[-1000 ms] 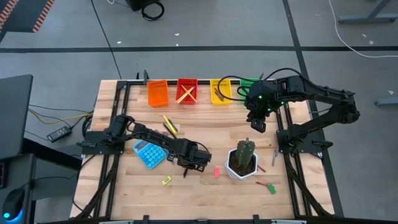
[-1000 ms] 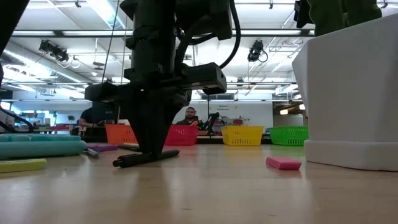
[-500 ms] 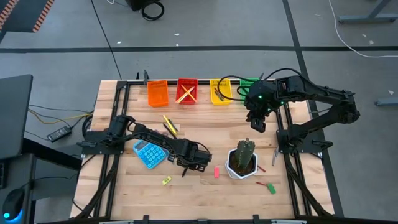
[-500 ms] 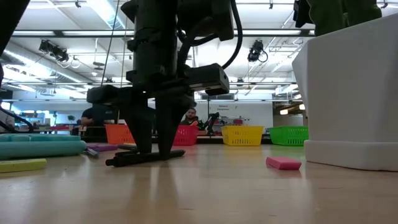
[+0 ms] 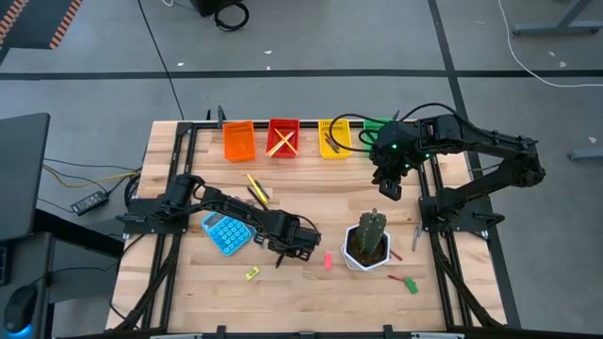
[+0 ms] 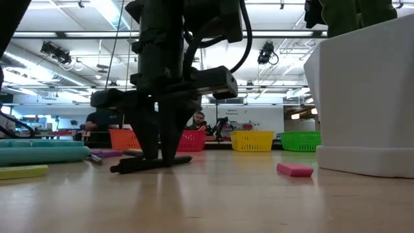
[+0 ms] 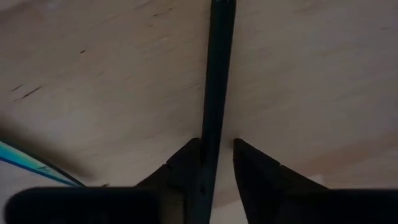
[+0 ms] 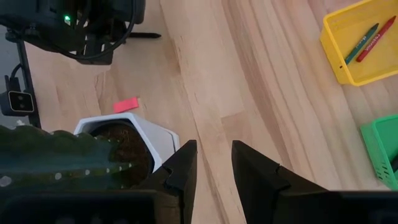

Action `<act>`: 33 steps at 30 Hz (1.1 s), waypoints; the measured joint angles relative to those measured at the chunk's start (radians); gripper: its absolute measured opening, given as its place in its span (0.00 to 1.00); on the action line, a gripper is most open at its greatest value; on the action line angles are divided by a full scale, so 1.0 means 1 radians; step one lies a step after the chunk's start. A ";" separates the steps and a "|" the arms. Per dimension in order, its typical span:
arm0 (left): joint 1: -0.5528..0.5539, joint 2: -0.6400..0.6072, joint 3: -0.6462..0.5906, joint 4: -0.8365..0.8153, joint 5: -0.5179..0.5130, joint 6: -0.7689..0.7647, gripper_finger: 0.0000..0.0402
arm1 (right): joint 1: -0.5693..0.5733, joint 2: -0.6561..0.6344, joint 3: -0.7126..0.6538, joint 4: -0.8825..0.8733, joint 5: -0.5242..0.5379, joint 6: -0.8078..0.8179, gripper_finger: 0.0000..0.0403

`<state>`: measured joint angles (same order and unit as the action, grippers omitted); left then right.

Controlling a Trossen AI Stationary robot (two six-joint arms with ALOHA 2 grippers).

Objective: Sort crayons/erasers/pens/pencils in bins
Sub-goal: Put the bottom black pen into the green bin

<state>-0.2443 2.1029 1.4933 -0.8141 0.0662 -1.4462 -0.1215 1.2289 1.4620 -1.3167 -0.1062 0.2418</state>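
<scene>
A black pen [image 6: 152, 164] lies flat on the wooden table near its middle, to the right of the blue calculator [image 5: 226, 233]. My left gripper [image 6: 158, 155] points straight down over it, open, one finger on each side of the pen [image 7: 217, 74], fingertips at the table top. My right gripper [image 5: 389, 191] hangs open and empty high above the table's right half, behind the cactus pot [image 5: 367, 247]. The orange [image 5: 238, 140], red [image 5: 283, 137], yellow [image 5: 334, 137] and green [image 5: 377, 125] bins stand in a row along the far edge. My left gripper straddles the pen's middle from above, fingers across it. In the left wrist view the pen runs close along one finger [image 7: 189, 162] with a gap to the other; whether it touches, I cannot tell. The pen lies flat on the table.
A pink eraser [image 5: 328, 260] lies right of the left gripper, and a yellow-green one [image 5: 252, 274] nearer the front. A yellow pencil [image 5: 254, 185] lies behind the calculator. Small red and green pieces [image 5: 405, 281] lie right of the pot. Crayons lie in the yellow bin [image 8: 367, 38].
My left gripper, shut over the pen a second ago, has opened wide around it and then narrowed a little. It has stayed in place, pointing down. The pen has stayed on the table, shifting slightly.
</scene>
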 joint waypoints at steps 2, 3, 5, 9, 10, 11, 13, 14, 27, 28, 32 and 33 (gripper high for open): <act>0.000 0.000 0.000 -0.002 -0.002 0.000 0.19 | 0.000 0.000 0.000 0.000 0.000 0.001 0.27; 0.000 0.000 0.000 -0.002 -0.004 0.001 0.16 | 0.000 0.000 0.000 0.000 0.000 0.001 0.27; 0.000 -0.001 0.000 0.002 -0.009 0.001 0.11 | 0.000 0.000 0.000 0.000 0.000 0.001 0.27; 0.000 -0.003 0.001 0.013 -0.010 0.003 0.06 | 0.000 0.000 0.000 0.000 0.000 0.001 0.27; 0.000 -0.007 0.004 0.013 -0.010 0.003 0.05 | 0.000 0.000 0.000 0.000 0.000 0.001 0.27; 0.000 -0.013 0.009 0.020 -0.013 0.006 0.05 | 0.000 0.000 0.000 0.000 0.000 0.001 0.27; 0.000 -0.016 0.017 0.017 -0.017 0.027 0.06 | 0.000 0.000 0.000 0.000 0.000 0.001 0.27; 0.000 -0.016 0.023 0.006 -0.022 0.041 0.07 | 0.000 0.000 0.000 0.000 0.000 0.001 0.27; 0.019 -0.039 0.110 -0.023 -0.007 0.096 0.09 | 0.000 0.000 0.000 0.003 0.000 -0.001 0.27; 0.013 -0.039 0.110 -0.024 -0.005 0.086 0.11 | 0.000 0.000 0.000 0.003 0.000 -0.001 0.27; -0.020 -0.040 0.097 -0.026 -0.002 0.041 0.17 | 0.000 0.000 0.000 0.003 0.000 -0.001 0.27; -0.028 -0.040 0.091 -0.021 -0.002 0.032 0.19 | 0.000 0.000 0.000 0.004 0.000 -0.001 0.27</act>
<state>-0.2726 2.0628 1.5841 -0.8349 0.0644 -1.4139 -0.1219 1.2285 1.4620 -1.3129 -0.1059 0.2413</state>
